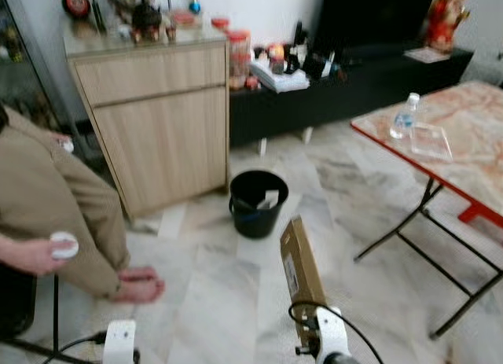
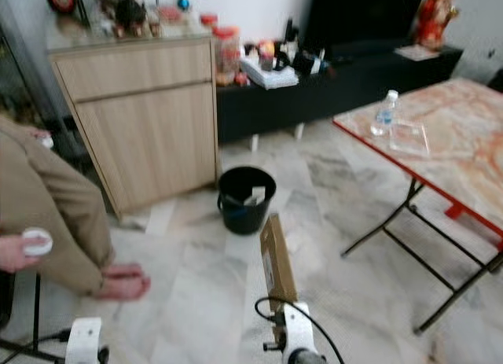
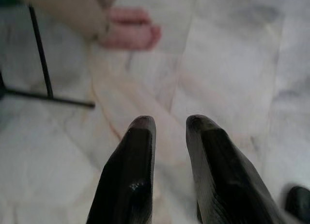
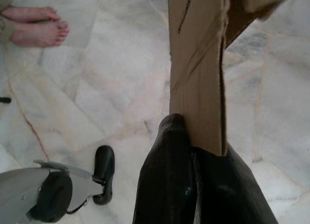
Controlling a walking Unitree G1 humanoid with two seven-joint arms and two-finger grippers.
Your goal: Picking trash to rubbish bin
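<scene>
1. Marble-tiled floor [image 1: 220, 301], pale with grey veining, in a living room; head views slightly blurred.
2. Right gripper [image 4: 196, 154]: two black fingers pressed together on the lower edge of a flattened brown cardboard piece [image 1: 300, 273]. Cardboard stands nearly upright above the gripper, edge-on to the head camera, with a white label on its face.
3. Left gripper [image 3: 169, 125]: fingers slightly spread, nothing between them, pointing down at bare floor. Its white wrist shows low at the robot's left in the left eye view.
4. Black rubbish bin [image 1: 258, 203] stands on the floor ahead of the cardboard, near the front right corner of the cabinet. Some white and pale scraps lie inside it. Cardboard is apart from the bin, not over its rim.
5. Light wood cabinet [image 1: 161, 120] behind and left of the bin; small ornaments on its top, too blurred to identify.
6. Low black TV bench [image 1: 346, 85] along the back wall, with jars and papers at its left end.
7. Folding table [image 1: 471, 144] at the robot's right: marbled top, red edge, black legs. A clear plastic bottle [image 1: 404, 117] stands near its near-left edge, just beside a clear flat container [image 1: 430, 141].
8. Person seated at the robot's left, in beige trousers; bare feet [image 1: 137, 285] on the floor. Hand [image 1: 35, 254] holds a small white round object [image 1: 64, 244].
</scene>
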